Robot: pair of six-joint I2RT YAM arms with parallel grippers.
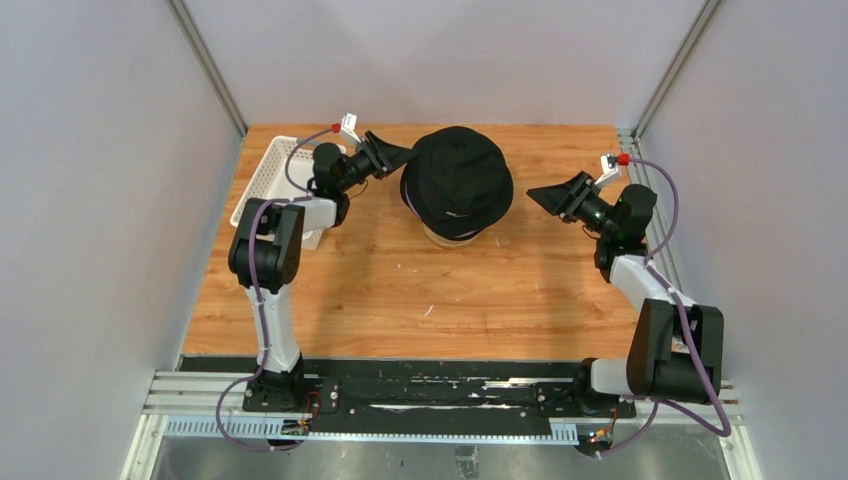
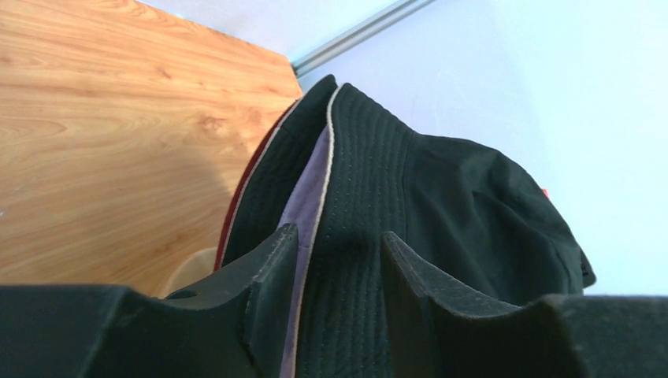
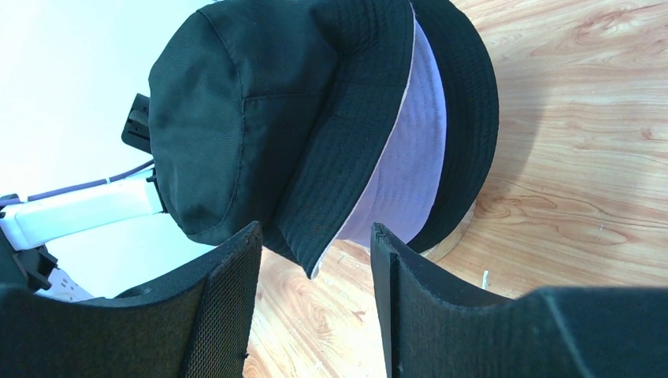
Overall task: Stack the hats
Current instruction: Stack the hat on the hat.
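Hats (image 1: 457,180) sit piled one over another on a wooden stand (image 1: 448,238), toward the back middle of the table (image 1: 400,300). From where I stand, the top hat (image 3: 236,118) is plain black, with a rounded crown and a brim that droops over the ones below. Under that brim a lavender hat (image 3: 406,165) shows, with a second black hat (image 3: 473,102) outside it. In the left wrist view a thin maroon edge (image 2: 244,197) peeks out at the bottom of the pile. I cannot tell how many hats are in there altogether.

The left gripper (image 1: 404,152) reaches in from the left and meets the pile at the brim. Its fingers (image 2: 264,276) stand apart and the top hat's brim runs into the gap between them. They do not look pressed onto the cloth. The right gripper (image 1: 533,194) hangs on the other side, pointed at the pile, near it but not touching. Its fingers (image 3: 224,291) are apart too, with nothing held between them; only the low corner of the brim shows beyond the gap.

A white basket (image 1: 262,180) lies at the back left of the table, just beside the left arm.
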